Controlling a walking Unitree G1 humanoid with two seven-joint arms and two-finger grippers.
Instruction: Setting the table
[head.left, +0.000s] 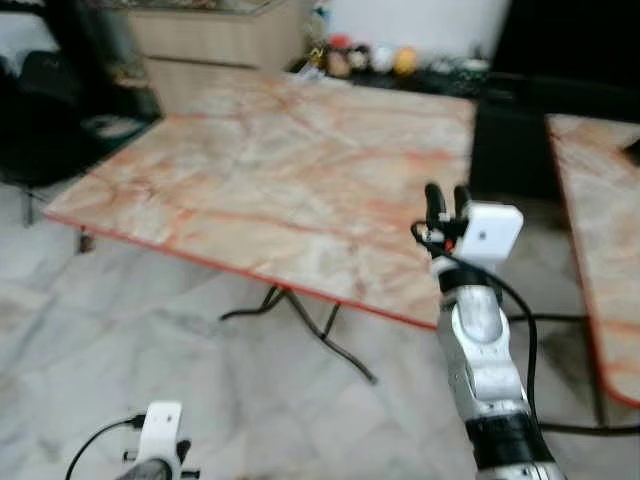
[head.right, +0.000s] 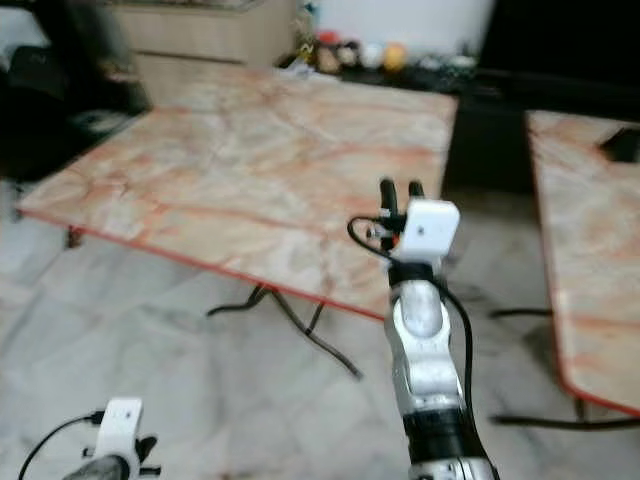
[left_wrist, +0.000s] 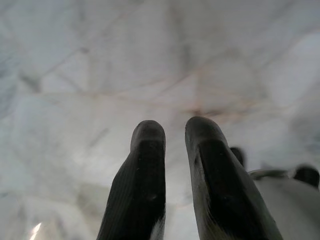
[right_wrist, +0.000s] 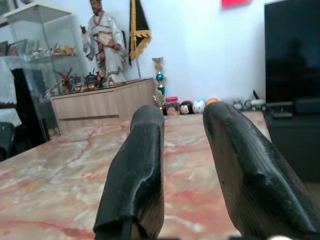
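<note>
A bare table (head.left: 270, 170) with an orange-veined marble top and a red edge stands before me on black folding legs. My right gripper (head.left: 447, 198) is raised above the table's near right corner, its two black fingers (right_wrist: 137, 170) apart with nothing between them, pointing across the tabletop (right_wrist: 65, 175). My left gripper (left_wrist: 172, 131) hangs low at my left side over the pale floor, its fingers (left_wrist: 145, 165) slightly parted and holding nothing; the left wrist's white camera block (head.left: 160, 425) sits at the bottom of the head view.
A second marble table (head.left: 600, 250) stands to the right, across a narrow gap. A dark chair (head.left: 50, 110) sits at the left. Behind are a wooden sideboard (head.left: 215, 40), a figurine (right_wrist: 105, 40), small ornaments (head.left: 365, 58) and a black TV unit (right_wrist: 292, 55). Pale floor (head.left: 150, 330) lies in front.
</note>
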